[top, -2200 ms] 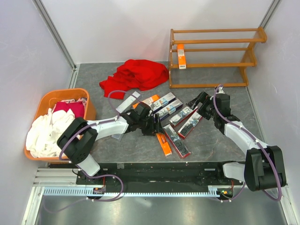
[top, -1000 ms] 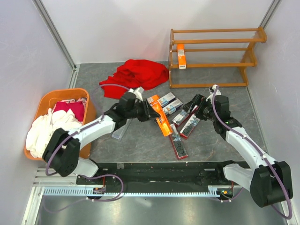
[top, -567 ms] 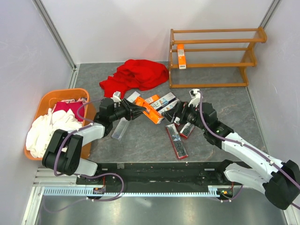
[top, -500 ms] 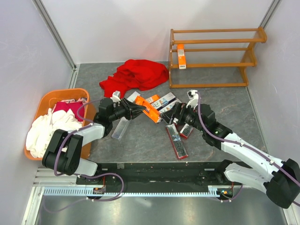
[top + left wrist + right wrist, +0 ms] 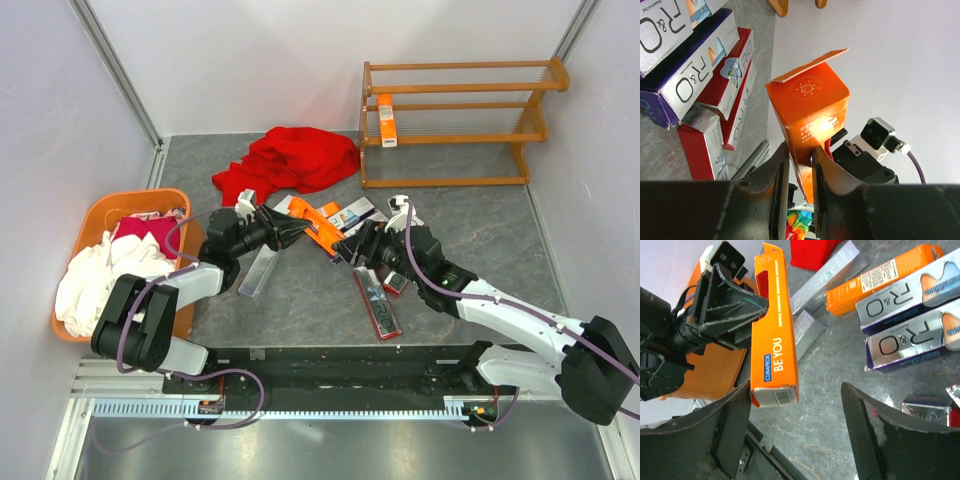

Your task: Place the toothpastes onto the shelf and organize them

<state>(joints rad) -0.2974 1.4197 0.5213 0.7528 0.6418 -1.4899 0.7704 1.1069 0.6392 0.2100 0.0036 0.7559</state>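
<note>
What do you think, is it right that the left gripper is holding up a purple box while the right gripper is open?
Not purple: the box in the left gripper is orange, as the left wrist view shows. The right gripper is open.

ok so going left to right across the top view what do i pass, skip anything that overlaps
basket → left hand, shut on an orange box → right hand, open → shelf. The red cloth spans both hands, so it is left out.
</note>
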